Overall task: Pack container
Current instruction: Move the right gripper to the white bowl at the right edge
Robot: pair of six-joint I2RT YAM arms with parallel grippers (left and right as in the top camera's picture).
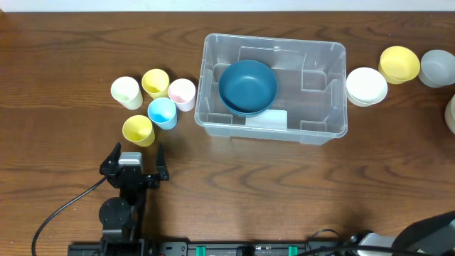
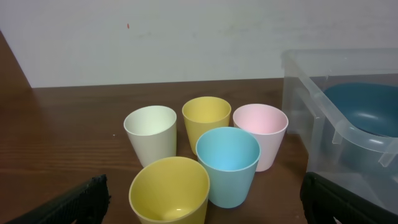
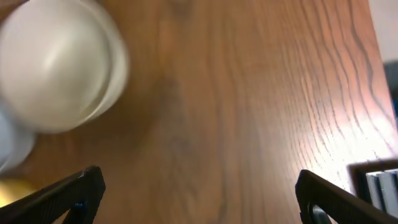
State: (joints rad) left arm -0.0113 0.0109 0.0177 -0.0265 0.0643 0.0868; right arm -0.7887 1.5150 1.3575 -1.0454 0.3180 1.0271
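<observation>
Surface: Dark wooden table (image 1: 284, 185) is carrying every item; a pale wall is showing behind it in the left wrist view.
Container: the clear container (image 1: 334, 107) is sitting mid-table towards the far edge, top open, with its pale label (image 1: 267, 119) lying at the near wall.
Contents: a blue bowl (image 1: 247, 87) is resting inside, in the left half; the right half is showing nothing.
Cups: five are standing upright in a tight cluster just left of the container: cream cup (image 1: 126, 92), far yellow cup (image 1: 155, 82), pink cup (image 1: 182, 93), blue cup (image 1: 162, 112) and near yellow cup (image 1: 138, 130). Mouths are facing up, presumably so each rim is offering a grip.
Bowls: a white bowl (image 1: 366, 86) is sitting just beside the container's right wall, with a yellow bowl (image 1: 399, 64) and a grey bowl (image 1: 436, 67) beyond it, apparently staged for the right arm.
Left gripper (image 1: 137, 151): fingers are spread wide and holding nothing, facing the cup cluster from the near side.
Right gripper (image 3: 199, 196): fingers are spread wide and empty, looking down on bare table; a cream bowl is showing blurred at the upper left of its view.
Progress: judged early, as only one item is lying packed.
Risk: the cups are crowding one another, so taking one is likely to nudge its neighbours.
</observation>
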